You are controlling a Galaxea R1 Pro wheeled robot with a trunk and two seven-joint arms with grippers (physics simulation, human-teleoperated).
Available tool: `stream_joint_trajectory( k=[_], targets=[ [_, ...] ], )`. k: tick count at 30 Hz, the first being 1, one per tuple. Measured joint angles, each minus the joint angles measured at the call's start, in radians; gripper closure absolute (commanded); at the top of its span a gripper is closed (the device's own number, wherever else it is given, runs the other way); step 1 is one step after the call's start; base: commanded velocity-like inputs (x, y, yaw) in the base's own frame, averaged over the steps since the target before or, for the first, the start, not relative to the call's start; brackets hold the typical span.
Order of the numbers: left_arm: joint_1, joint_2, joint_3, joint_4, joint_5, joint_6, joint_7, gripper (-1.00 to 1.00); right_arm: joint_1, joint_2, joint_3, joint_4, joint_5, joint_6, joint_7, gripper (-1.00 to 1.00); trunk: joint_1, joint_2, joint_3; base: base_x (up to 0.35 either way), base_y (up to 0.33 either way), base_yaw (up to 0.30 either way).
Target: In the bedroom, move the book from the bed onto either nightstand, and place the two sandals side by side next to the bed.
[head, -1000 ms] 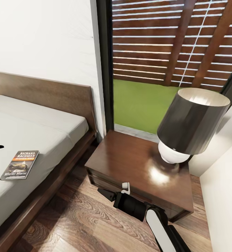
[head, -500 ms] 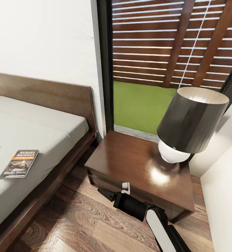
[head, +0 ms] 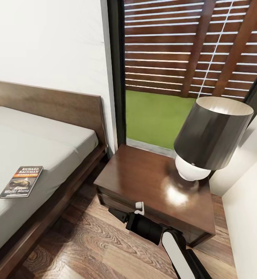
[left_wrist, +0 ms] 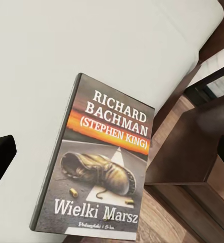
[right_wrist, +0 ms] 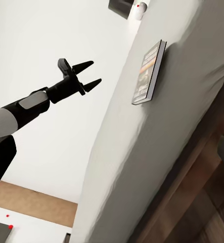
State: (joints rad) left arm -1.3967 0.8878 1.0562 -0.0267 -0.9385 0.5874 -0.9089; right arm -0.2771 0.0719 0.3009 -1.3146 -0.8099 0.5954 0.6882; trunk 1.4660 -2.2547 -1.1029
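Jaws spread and empty, the robot's black left gripper hovers above the light-grey mattress of the bed, short of the thin dark paperback book with the orange band lying flat near the mattress edge. The right gripper hangs low before the glossy reddish-brown nightstand, its state unclear. A clean pickup likely means descending squarely to pinch the cover's edge.

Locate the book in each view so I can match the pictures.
Head view: book at left edge, flat on the bed.
Left wrist view: book centre frame, cover up.
Right wrist view: book upper right, seen edge-on.
Shared landmark: the grey mattress edge beside the book.
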Motion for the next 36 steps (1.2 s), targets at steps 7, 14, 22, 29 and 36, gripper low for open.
stream_joint_trajectory(
  k=[7,14,22,29,36],
  targets=[
    [0.0,0.0,0.0,0.0,0.0,0.0,0.0,-1.0,0.0,0.0,0.001,0.0,0.0,0.0,0.0,-1.0,0.0,0.0,0.0,0.0,0.0,0.0],
    [0.0,0.0,0.0,0.0,0.0,0.0,0.001,-1.0,0.0,0.0,0.001,0.0,0.0,0.0,0.0,-1.0,0.0,0.0,0.0,0.0,0.0,0.0],
    [0.0,0.001,0.0,0.0,0.0,0.0,0.002,-1.0,0.0,0.0,0.0,0.0,0.0,0.0,0.0,-1.0,0.0,0.0,0.0,0.0,0.0,0.0],
    [0.0,0.002,0.0,0.0,0.0,-0.001,0.004,-1.0,0.0,0.0,0.0,0.0,0.0,0.0,0.0,-1.0,0.0,0.0,0.0,0.0,0.0,0.0],
    [0.0,0.002,0.001,0.0,0.0,-0.001,0.004,-1.0,0.0,0.0,0.0,0.0,0.0,0.0,0.0,-1.0,0.0,0.0,0.0,0.0,0.0,0.0]
  ],
)
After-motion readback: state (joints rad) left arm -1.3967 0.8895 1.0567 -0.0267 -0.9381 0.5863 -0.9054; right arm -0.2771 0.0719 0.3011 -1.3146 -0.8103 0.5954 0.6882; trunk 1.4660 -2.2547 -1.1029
